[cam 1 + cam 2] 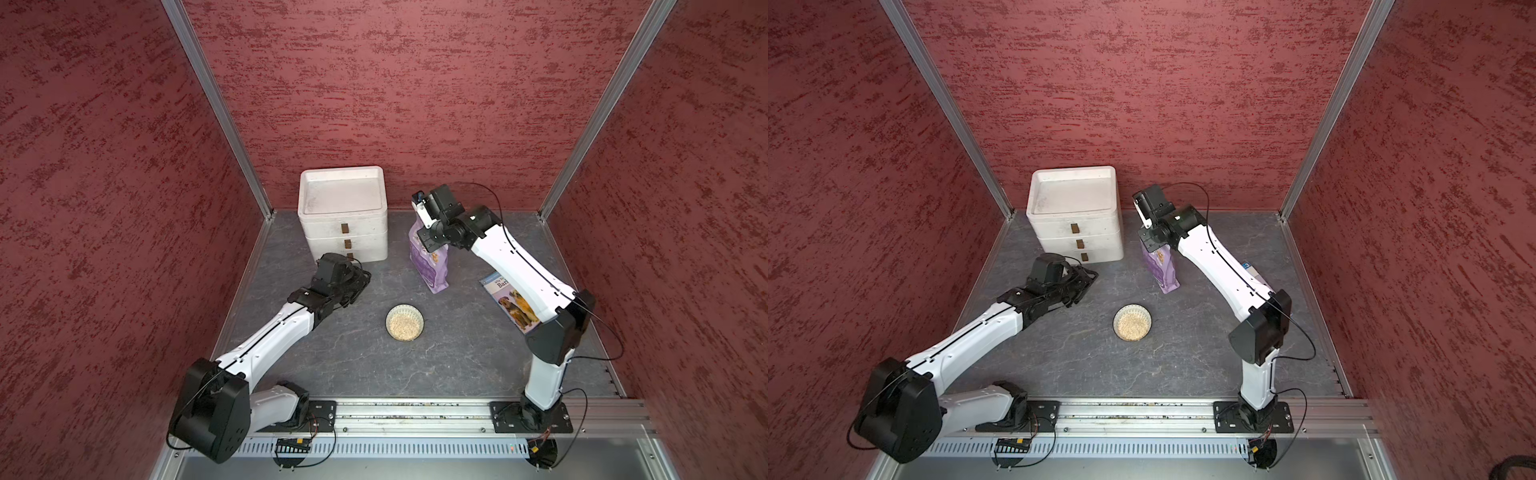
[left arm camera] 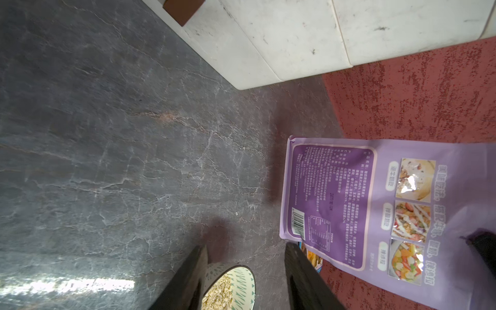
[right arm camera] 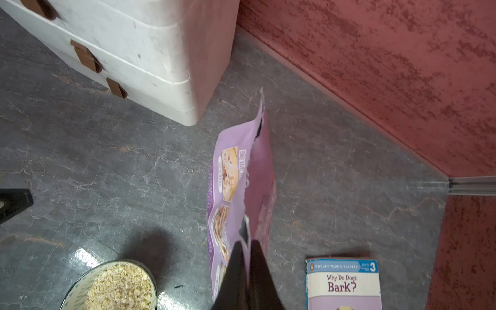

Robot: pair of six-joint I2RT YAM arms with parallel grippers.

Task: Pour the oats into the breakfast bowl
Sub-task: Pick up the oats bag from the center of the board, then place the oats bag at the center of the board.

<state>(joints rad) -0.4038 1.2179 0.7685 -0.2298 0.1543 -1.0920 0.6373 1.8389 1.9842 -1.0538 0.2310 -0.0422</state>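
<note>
On the dark stone-look worktop (image 1: pixel 457 361), the breakfast bowl (image 1: pixel 421 323) sits near the middle, and pale oats (image 1: pixel 404 326) already cover its bottom. At about one o'clock from it is the lavender stand-up pouch (image 1: pixel 432 272), roughly upright and leaning a little. I cannot tell whether its base rests on the worktop or hangs just above it.

The right pincer (image 3: pixel 245 243) is clenched on the pouch's ragged, torn-open top edge, with the film pinched flat between its fingers (image 3: pixel 233 268). The left pincer (image 2: pixel 245 247) hangs at about ten o'clock from the bowl with its jaws apart and nothing between them. The white three-drawer box (image 1: pixel 343 232) stands at eleven o'clock, and the "Why Do Dogs Bark?" book (image 1: pixel 513 307) lies at three o'clock, partly under the right arm.

The pouch looks like thin, glossy film: soft, light and probably slippery. Held only by its lip, I would expect the body to swing and buckle, and the flakes to slump and come out in bursts. The stiffest places to hold look like the side seams and the bottom corner, so a second hold low on a seam would probably steady a tilt. The bowl is small and likely light, so a nudge could slide it.
</note>
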